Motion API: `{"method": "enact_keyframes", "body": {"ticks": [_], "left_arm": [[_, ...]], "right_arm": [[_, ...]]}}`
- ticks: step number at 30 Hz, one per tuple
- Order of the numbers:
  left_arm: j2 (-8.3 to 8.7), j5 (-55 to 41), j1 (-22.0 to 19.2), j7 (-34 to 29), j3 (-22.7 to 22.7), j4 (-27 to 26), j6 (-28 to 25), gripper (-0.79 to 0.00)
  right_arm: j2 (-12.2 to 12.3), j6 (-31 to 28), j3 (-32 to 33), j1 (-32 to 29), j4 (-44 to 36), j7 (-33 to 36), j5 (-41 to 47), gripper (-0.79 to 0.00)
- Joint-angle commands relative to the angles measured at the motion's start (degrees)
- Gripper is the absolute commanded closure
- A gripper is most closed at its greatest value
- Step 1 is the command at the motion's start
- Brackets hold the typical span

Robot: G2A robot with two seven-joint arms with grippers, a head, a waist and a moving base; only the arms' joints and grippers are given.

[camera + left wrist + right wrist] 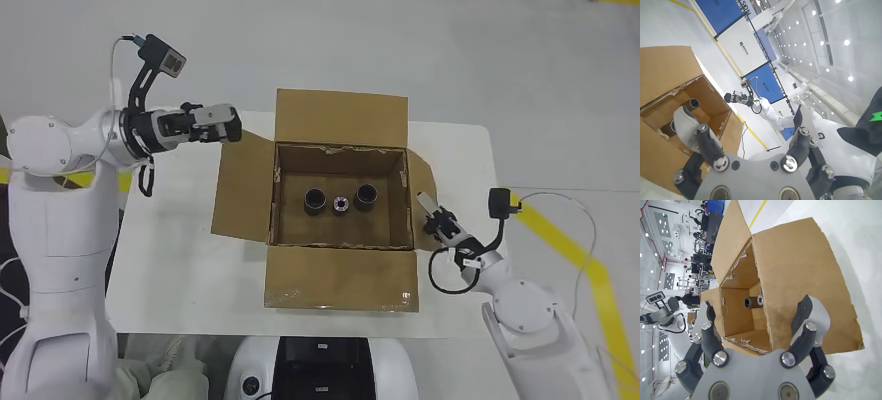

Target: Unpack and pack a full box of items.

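Currently the box stands open at the centre of the white surface, with all four flaps folded outward.

Box contents (three items, set in a row across the floor):
- a dark cylinder toward the left wall, open end up;
- a second cylinder toward the right wall, open end up;
- a small metal ring between the two.

The items sit close together. Whether they touch cannot be told.

Left gripper: located off the far left corner of the box, just beyond the far edge of the left flap, above the surface. Its jaws are apart and nothing is between them. The left wrist view looks obliquely across the left wall into the box, where both cylinders show, one partly behind a finger.

Right gripper: located at the right side of the box, above the right flap and just beside the right wall. Its jaws are apart and empty. The right wrist view looks over the flap into the box, toward one cylinder and the ring.
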Motion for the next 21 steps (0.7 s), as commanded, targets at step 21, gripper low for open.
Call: {"method": "enact_keyframes", "body": {"ticks": [21], "left_arm": [[2.74,-2.11,-4.61,-3.54,-4.16,16.87,1.45,-0.785]], "right_arm": [[-0.82,-1.37,-4.06,4.05,4.71,2.51,1.71,-0.785]]}}
